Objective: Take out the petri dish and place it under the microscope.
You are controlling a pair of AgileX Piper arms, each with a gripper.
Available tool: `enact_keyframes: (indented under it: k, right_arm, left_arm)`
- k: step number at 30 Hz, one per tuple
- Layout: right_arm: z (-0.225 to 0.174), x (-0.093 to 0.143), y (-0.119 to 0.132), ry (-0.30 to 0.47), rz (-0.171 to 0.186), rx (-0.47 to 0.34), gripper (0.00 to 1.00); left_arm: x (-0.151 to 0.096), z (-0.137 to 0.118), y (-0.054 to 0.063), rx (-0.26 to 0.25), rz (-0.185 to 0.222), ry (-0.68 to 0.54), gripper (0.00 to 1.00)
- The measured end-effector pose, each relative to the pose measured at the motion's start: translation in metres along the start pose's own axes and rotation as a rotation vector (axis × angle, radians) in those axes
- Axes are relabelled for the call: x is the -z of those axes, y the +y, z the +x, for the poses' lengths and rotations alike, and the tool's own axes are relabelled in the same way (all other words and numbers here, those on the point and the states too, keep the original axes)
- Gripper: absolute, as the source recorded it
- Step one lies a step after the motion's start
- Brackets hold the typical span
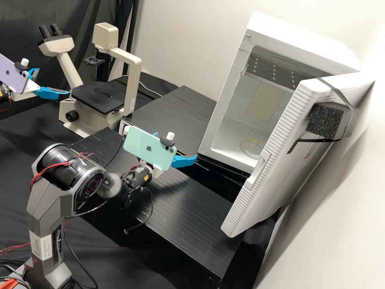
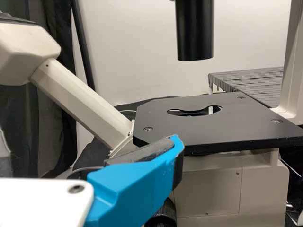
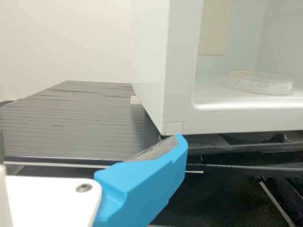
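The clear petri dish (image 1: 251, 149) lies flat on the floor of the white cabinet (image 1: 224, 138), whose door stands wide; the right wrist view shows the dish (image 3: 260, 84) beyond the front sill. My right gripper (image 1: 177, 145) is open outside the cabinet's near lower corner, not touching the dish; one blue finger of this gripper (image 3: 144, 184) shows below that corner in the right wrist view. Beside the microscope stage (image 1: 98, 96), my left gripper (image 1: 54, 81) is open. In the left wrist view, a finger of the left gripper (image 2: 137, 184) is near the stage (image 2: 218, 127), which has a cut-out.
The ribbed white door (image 1: 280, 160) swings out toward the front right, with a black foam block (image 1: 327, 120) strapped on. Black slatted boards (image 1: 192, 212) extend before the cabinet and behind the right gripper. Above the stage hangs the microscope's black tube (image 2: 194, 30).
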Motion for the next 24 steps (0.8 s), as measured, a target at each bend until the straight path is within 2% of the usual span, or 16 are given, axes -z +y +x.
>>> enact_keyframes:
  k: [12,15,19,24]
  right_arm:
    - [-0.005,-0.005,-0.002,-0.002,-0.004,-0.002,1.0]
    - [-0.015,-0.014,0.002,-0.007,-0.002,-0.021,1.0]
    - [-0.033,-0.032,0.013,-0.027,0.021,-0.06,1.0]
    - [-0.048,-0.055,0.038,-0.033,0.044,-0.148,1.0]
  left_arm:
    - [0.0,0.0,0.0,0.0,0.0,0.0,1.0]
    - [0.0,0.0,0.0,0.0,0.0,0.0,1.0]
    - [0.0,0.0,0.0,0.0,0.0,0.0,1.0]
    - [0.0,0.0,0.0,0.0,0.0,0.0,1.0]
